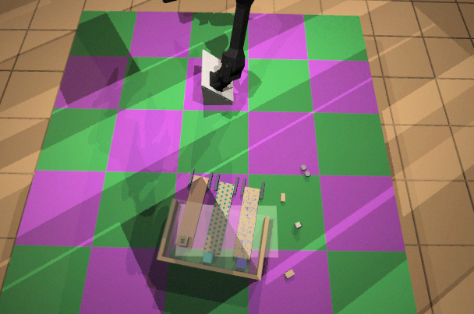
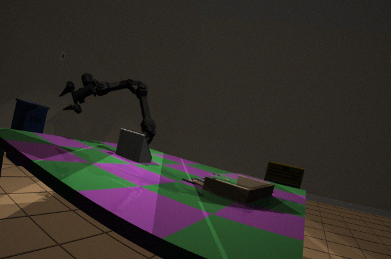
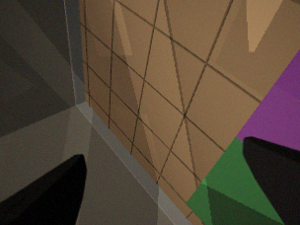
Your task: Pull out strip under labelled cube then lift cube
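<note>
My gripper (image 2: pixel 62 102) (image 3: pixel 165 153) is open and empty, raised high beyond the arm's base, far from the strips. The labelled cube (image 1: pixel 182 241), grey with a dark letter like H, rests on the far end of the plain tan strip (image 1: pixel 196 204), leftmost in the top view. The middle strip (image 1: pixel 225 192) has teal dots, with a teal block (image 1: pixel 208 257) at its far end. The right strip (image 1: pixel 250 200) has blue-violet speckles, with a violet block (image 1: pixel 242 263) at its far end. The exterior view hides the cube behind the box walls.
A low wooden box (image 1: pixel 206 266) (image 2: pixel 225 189), open toward the arm, surrounds the strips under a see-through cover (image 1: pixel 270 235). Dark rails (image 1: pixel 262 190) flank the strips' near ends. A white-faced wedge (image 1: pixel 208 72) (image 2: pixel 130 144) stands by the arm's base. Small discs (image 1: pixel 303 167) and blocks (image 1: pixel 288 273) lie right of the box.
</note>
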You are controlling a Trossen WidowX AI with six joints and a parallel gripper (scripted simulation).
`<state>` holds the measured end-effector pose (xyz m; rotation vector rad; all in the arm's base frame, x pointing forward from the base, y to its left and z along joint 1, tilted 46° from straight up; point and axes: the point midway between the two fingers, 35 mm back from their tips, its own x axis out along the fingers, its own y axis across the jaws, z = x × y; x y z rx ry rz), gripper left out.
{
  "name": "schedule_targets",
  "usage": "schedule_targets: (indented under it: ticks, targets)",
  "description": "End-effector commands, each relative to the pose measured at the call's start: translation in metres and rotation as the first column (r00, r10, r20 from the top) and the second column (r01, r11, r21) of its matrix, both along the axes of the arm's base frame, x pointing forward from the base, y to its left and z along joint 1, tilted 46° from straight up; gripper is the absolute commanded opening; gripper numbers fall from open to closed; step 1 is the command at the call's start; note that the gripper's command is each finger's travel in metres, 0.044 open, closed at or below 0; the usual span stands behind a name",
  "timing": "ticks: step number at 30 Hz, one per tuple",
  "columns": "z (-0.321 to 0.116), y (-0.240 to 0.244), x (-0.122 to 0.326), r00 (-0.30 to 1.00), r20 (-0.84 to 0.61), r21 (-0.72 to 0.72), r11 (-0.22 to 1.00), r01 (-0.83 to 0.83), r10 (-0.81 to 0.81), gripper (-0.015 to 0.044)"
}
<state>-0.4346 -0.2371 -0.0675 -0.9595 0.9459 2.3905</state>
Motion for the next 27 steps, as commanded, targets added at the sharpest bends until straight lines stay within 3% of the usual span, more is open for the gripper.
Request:
schedule_targets:
  ticks: [1, 8, 13, 20, 27]
  targets:
    - [0.0, -0.003, 0.002, 1.0, 0.002, -0.001, 1.0, -0.01, 0.01, 0.04]
    - [0.013, -0.087, 0.07, 0.935, 0.058, -0.044, 0.937, -0.347, 0.35, 0.04]
    - [0.024, -0.14, 0.136, 0.801, 0.084, -0.084, 0.805, -0.587, 0.592, 0.04]
    - [0.04, -0.19, 0.242, 0.513, 0.095, -0.141, 0.521, -0.842, 0.853, 0.04]
    - [0.052, -0.204, 0.357, 0.129, 0.109, -0.143, 0.144, -0.979, 0.986, 0.04]
